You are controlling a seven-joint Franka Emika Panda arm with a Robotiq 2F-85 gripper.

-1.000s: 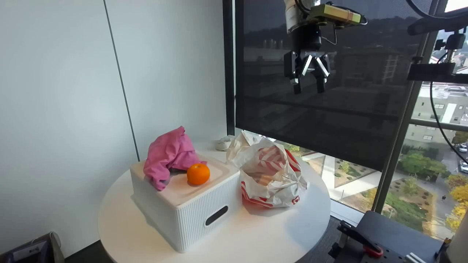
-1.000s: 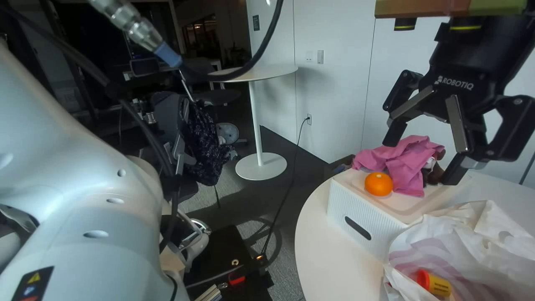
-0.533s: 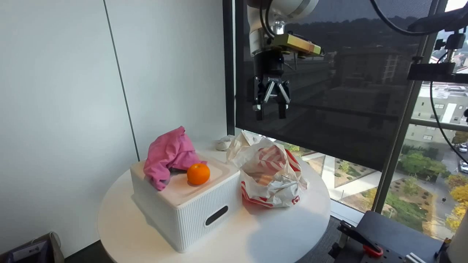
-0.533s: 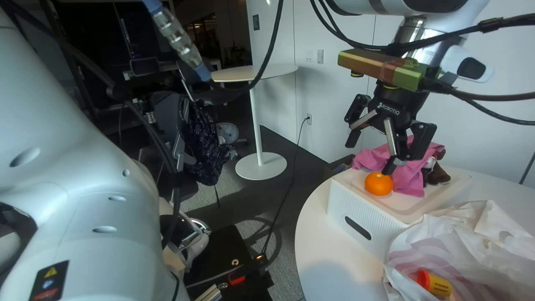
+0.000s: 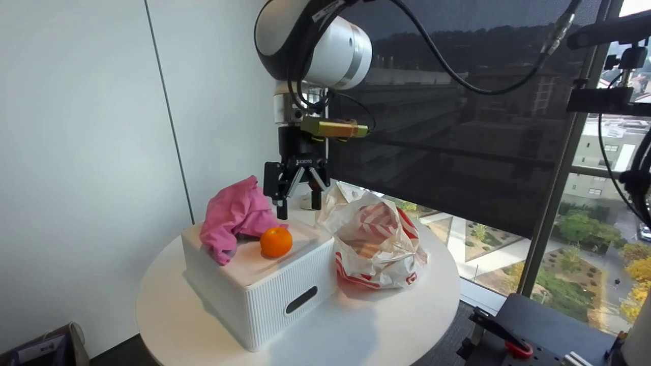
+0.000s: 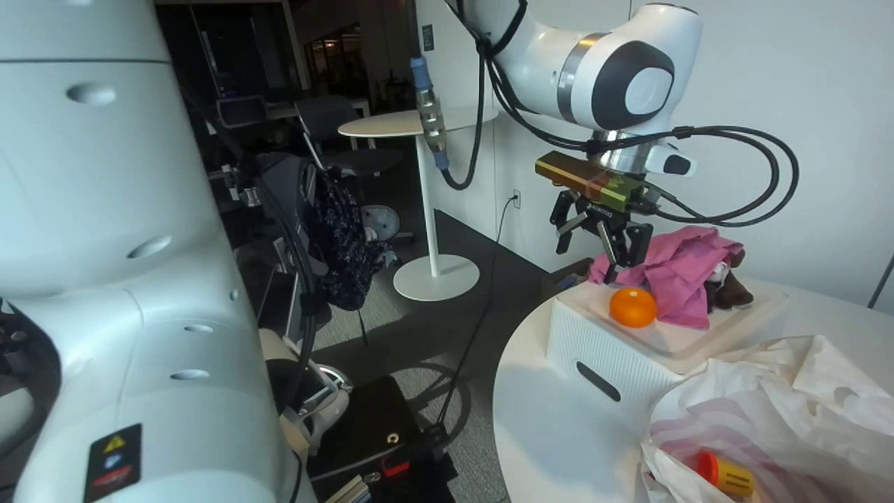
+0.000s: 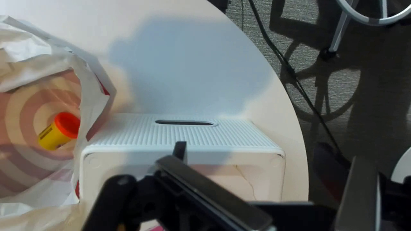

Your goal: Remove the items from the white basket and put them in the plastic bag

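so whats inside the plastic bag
A yellow tub with a red lid lies in the bag. The crumpled bag covers part of its own inside, so whatever else may sit there cannot be seen.

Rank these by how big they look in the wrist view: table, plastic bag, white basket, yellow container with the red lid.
1. Table, though cut off by the frame.
2. White basket and plastic bag, too close to rank: the basket is partly hidden, the bag cut off.
3. Yellow container, plainly the smallest.

I see bright pink cloth (image 5: 236,211), orange fruit (image 5: 276,242), finely ribbed white basket (image 5: 269,305), white bag (image 5: 397,268) with red print and pink-and-cream rings, red-capped yellow container (image 7: 55,136), my black gripper (image 5: 299,206).
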